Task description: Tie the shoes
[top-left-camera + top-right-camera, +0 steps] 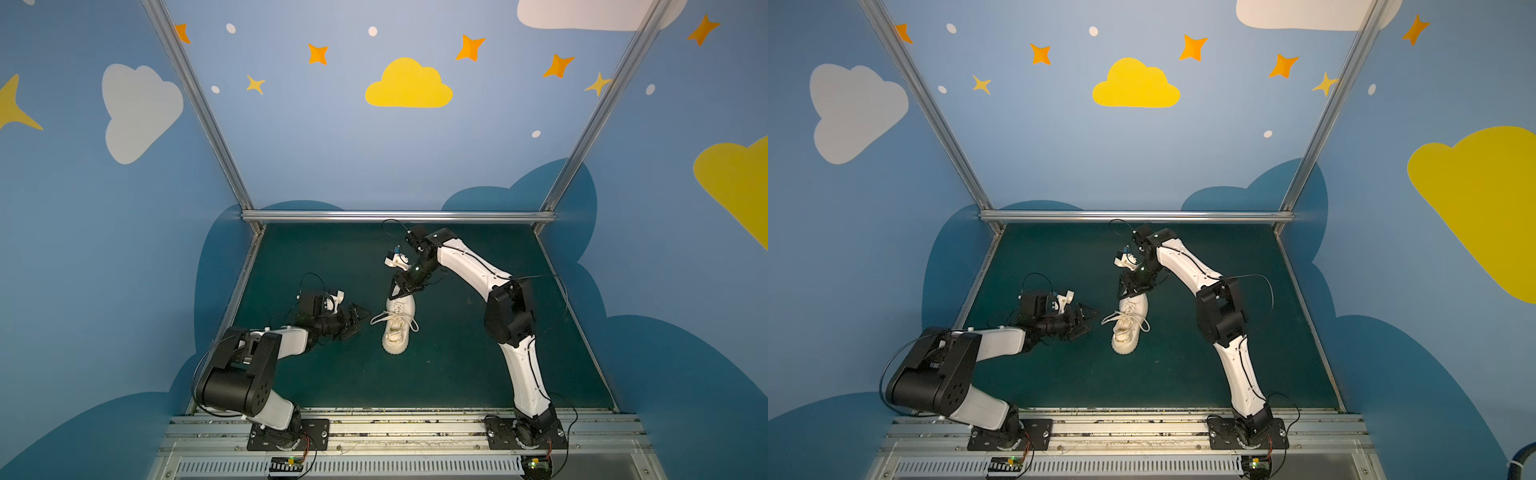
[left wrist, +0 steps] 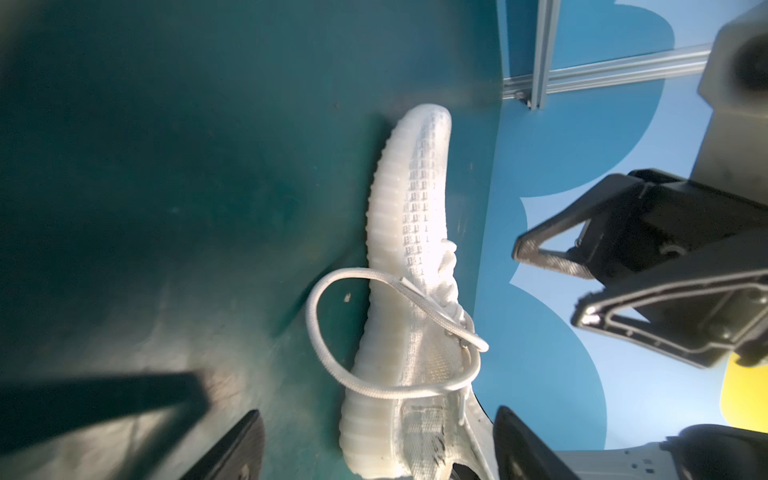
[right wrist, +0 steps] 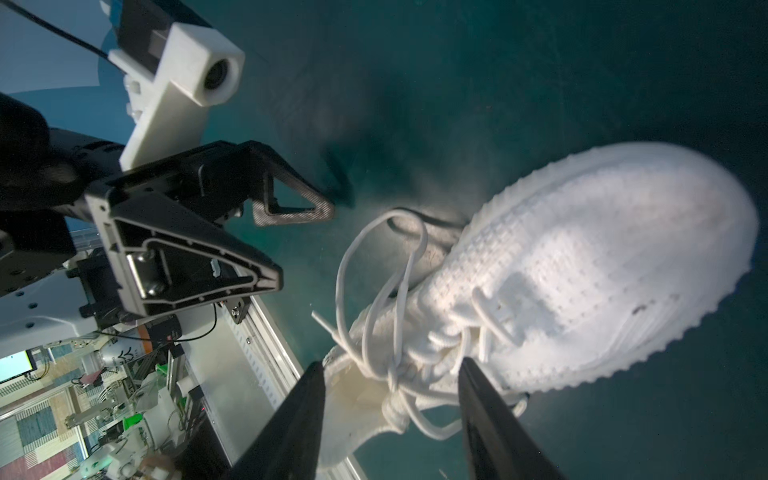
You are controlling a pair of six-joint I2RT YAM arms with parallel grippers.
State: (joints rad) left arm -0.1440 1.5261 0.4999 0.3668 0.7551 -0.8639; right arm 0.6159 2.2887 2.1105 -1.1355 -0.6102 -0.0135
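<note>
The sneaker (image 1: pixel 398 328) lay toe-far; its lace loop (image 2: pixel 311 320) spilled towards the left gripper (image 1: pixel 365 322), spread empty just beside it; the right gripper (image 1: pixel 402 293) hung spread above the upper.

In both top views the right gripper (image 1: pixel 402 293) covers the toe tip of the shoe (image 1: pixel 398 332), and the laces (image 1: pixel 398 316) are too small to tell a knot from a tangle. In the left wrist view the heel runs off the edge, and so do the fingers (image 2: pixel 232 449) of the left gripper (image 2: pixel 376 415). In the right wrist view the right gripper's fingers, cut off likewise, hide part of the lacing and collar; the toe is blurred.
</note>
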